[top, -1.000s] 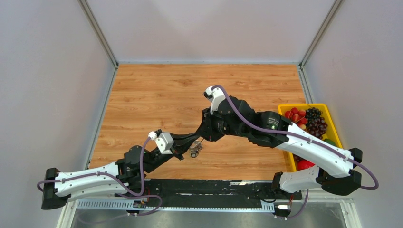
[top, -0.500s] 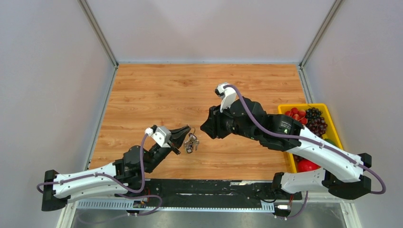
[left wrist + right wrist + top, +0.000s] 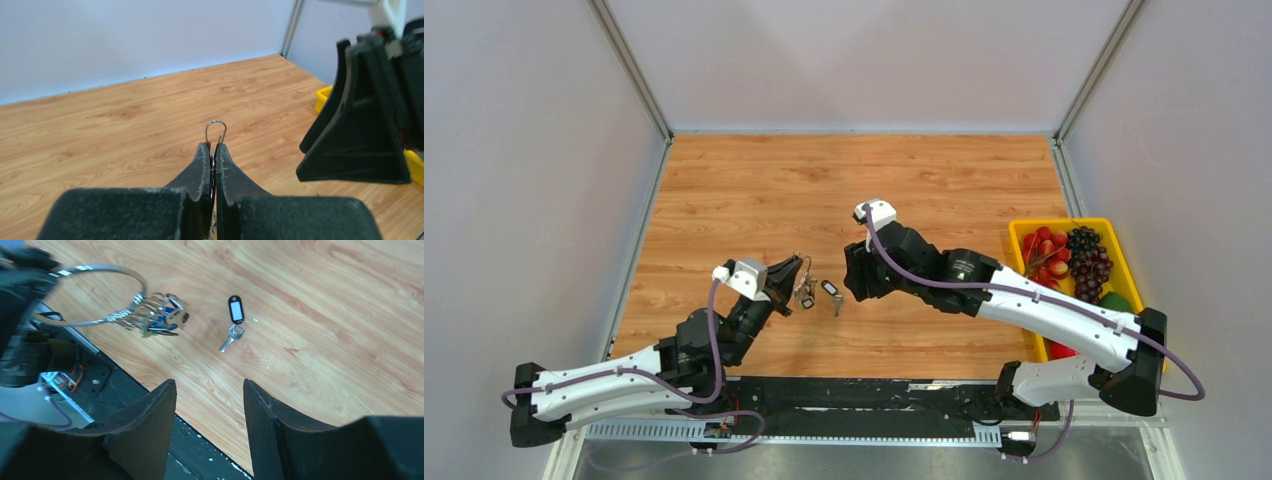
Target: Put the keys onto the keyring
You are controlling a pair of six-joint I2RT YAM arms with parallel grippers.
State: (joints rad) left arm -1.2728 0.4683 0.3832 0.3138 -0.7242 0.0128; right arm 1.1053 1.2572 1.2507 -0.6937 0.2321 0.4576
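Observation:
My left gripper (image 3: 794, 270) is shut on the thin silver keyring (image 3: 107, 271), and the tip of the wire loop pokes out past the fingertips in the left wrist view (image 3: 216, 129). Several keys with blue and green tags (image 3: 159, 320) hang bunched on the ring, well above the table. One loose key with a black tag and a white label (image 3: 235, 311) lies flat on the wood, also seen in the top view (image 3: 831, 292). My right gripper (image 3: 210, 386) is open and empty, just right of the loose key (image 3: 852, 280).
A yellow tray (image 3: 1064, 221) holding strawberries, grapes and other fruit stands at the right edge of the wooden table. A black base strip (image 3: 864, 395) runs along the near edge. Grey walls enclose the table on three sides.
My left gripper has drawn back to the left with the ring and its bunch. The black-tagged key now lies alone on the table. My right gripper has come down beside it.

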